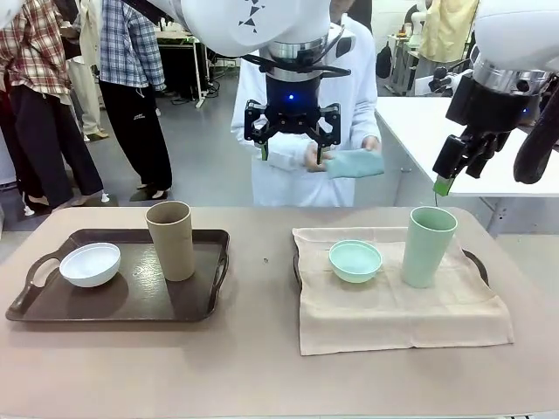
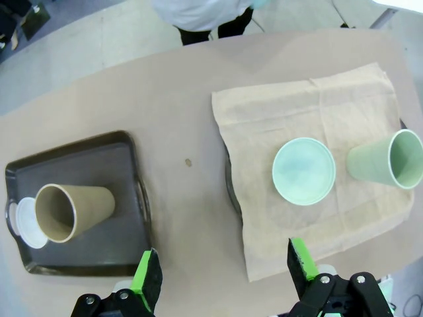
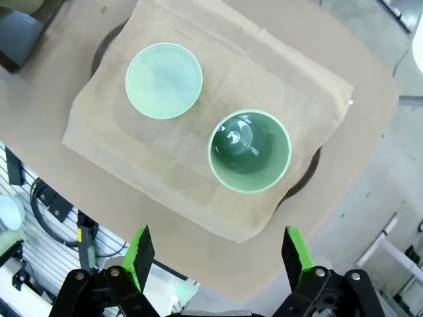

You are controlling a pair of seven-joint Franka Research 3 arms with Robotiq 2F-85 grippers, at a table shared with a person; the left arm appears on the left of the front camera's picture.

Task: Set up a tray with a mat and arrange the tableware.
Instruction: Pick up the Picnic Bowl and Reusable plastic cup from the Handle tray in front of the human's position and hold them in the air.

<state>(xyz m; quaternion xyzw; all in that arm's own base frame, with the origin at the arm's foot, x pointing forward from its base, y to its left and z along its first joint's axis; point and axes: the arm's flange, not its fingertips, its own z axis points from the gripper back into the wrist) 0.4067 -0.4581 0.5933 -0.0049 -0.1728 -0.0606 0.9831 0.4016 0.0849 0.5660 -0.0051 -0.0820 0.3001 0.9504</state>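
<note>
While the left gripper (image 1: pixel 292 155) hangs high over the middle of the table (image 1: pixel 262 375) and the right gripper (image 3: pixel 217 254) high above the right side, both with jaws wide apart and empty, a dark tray (image 1: pixel 131 301) sits left and a beige mat (image 1: pixel 393 314) drapes a second tray (image 1: pixel 477 262) right. On the mat stand the mint-green cup (image 1: pixel 428 247), right, and the mint-green bowl (image 1: pixel 355 260) just left of it; the dark tray holds the tan cup (image 1: pixel 171 240) and, left of it, the white bowl (image 1: pixel 90 264)
</note>
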